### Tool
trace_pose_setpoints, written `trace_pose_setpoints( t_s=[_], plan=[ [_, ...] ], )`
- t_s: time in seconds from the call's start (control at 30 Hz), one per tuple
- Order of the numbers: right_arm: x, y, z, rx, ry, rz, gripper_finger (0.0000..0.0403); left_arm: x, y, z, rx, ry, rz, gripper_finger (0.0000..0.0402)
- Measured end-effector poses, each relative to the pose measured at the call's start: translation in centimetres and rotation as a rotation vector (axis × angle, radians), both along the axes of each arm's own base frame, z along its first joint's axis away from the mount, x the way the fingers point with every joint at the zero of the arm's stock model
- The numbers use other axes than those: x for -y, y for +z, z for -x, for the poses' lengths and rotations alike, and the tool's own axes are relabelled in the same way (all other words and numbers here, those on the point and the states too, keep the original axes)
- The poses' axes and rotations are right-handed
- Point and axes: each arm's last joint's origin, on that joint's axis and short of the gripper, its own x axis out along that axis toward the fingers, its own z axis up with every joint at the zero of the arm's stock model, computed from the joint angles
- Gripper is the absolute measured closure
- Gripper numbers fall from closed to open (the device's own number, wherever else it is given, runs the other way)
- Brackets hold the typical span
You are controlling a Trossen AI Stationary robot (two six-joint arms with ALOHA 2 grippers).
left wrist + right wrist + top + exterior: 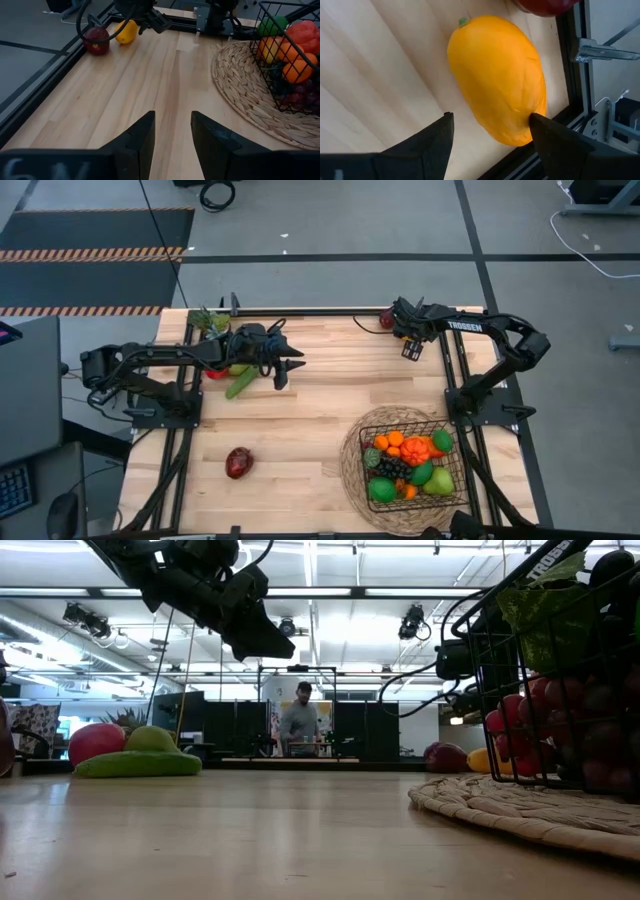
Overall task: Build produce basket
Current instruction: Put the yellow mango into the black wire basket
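Note:
A yellow mango (495, 75) lies on the table by the far rail, next to a dark red fruit (387, 318). My right gripper (490, 120) points steeply down over it, open, one finger on either side of the mango's rounded end. The black wire basket (410, 465) holds several pieces of produce and stands on a round woven mat (352, 470) at the near right. My left gripper (283, 370) hangs open above the table's left half, with nothing between its fingers (140, 135). A green cucumber (240, 383), a pear and a red fruit lie to the left of it. My right gripper has one finger (547, 135) right against the mango's side near its rounded end (522, 117); I cannot tell whether it touches. The other finger (437, 135) stands clear of the fruit. The fingers come from above, across the mango, which lies flat on the table.
A dark red fruit (238, 462) lies alone at the near left. A pineapple top (210, 320) shows at the far left corner. Black rails (460, 370) frame the table. A person (300, 725) stands far back in the room. Bare wood spans the middle.

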Motion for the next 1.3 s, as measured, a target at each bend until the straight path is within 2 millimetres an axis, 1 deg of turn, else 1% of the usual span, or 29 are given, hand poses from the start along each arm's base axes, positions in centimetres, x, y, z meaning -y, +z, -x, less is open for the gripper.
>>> trace_pose_setpoints(
  t_s=[0.13,0.27,0.3,0.33,0.4,0.5,0.57,0.67,0.77,0.83,0.93,1.0,1.13,1.2,1.3],
  plan=[
    [-0.2,0.0,0.0,0.045,-0.01,-0.055,0.0167,0.0,0.0,0.0,0.0,0.0,0.0,0.0269],
    [-1.2,-0.4,-0.3,0.136,0.025,-0.222,0.0191,0.0,0.0,0.0,0.0,0.0,-0.001,0.0269],
    [-1.7,-0.8,-0.2,0.111,0.018,-0.271,0.0196,0.0,0.0,0.0,0.0,0.0,-0.001,0.0269],
    [-2.0,-0.8,0.0,0.11,0.014,-0.309,0.02,0.0,0.0,0.0,0.0,0.0,-0.001,0.0269],
    [-2.0,-0.3,-0.4,0.138,0.021,-0.295,0.0207,0.0,0.0,0.0,0.001,0.0,-0.001,0.0269],
    [-3.0,-0.3,0.0,0.049,-0.007,-0.356,0.0212,0.0,0.0,0.0,0.001,0.0,-0.002,0.0269],
    [-2.9,0.5,-0.5,0.049,-0.017,-0.342,0.0213,0.0,0.0,0.0,0.002,0.0,-0.002,0.0269],
    [-3.4,1.6,-0.6,0.0,-0.034,-0.369,0.0213,0.0,0.0,0.0,0.003,0.0,-0.002,0.0269],
    [-3.2,3.4,-1.5,0.012,-0.021,-0.304,0.0213,0.0,0.0,0.0,0.003,0.0,-0.002,0.0269],
    [-3.1,4.7,-1.7,-0.002,-0.019,-0.251,0.0214,0.0,0.0,0.0,0.003,0.0,-0.002,0.0269],
    [-2.6,6.9,-2.2,0.032,-0.011,-0.129,0.0213,0.0,0.0,0.0,0.003,0.0,-0.002,0.0269],
    [-2.3,7.8,-2.3,0.041,0.015,-0.076,0.0212,0.0,0.0,0.0,0.003,0.0,-0.001,0.0269],
    [-1.4,8.2,-2.1,0.055,0.077,-0.024,0.0201,0.0,0.0,0.0,0.002,0.0,0.0,0.0269],
    [-0.9,7.9,-1.8,0.029,0.095,-0.035,0.0185,0.0,0.0,0.0,0.0,-0.002,0.0,0.0269],
    [0.2,7.4,-1.2,-0.001,0.087,-0.056,0.0149,0.1,0.0,0.0,-0.001,-0.005,0.0,0.0269]
  ],
)
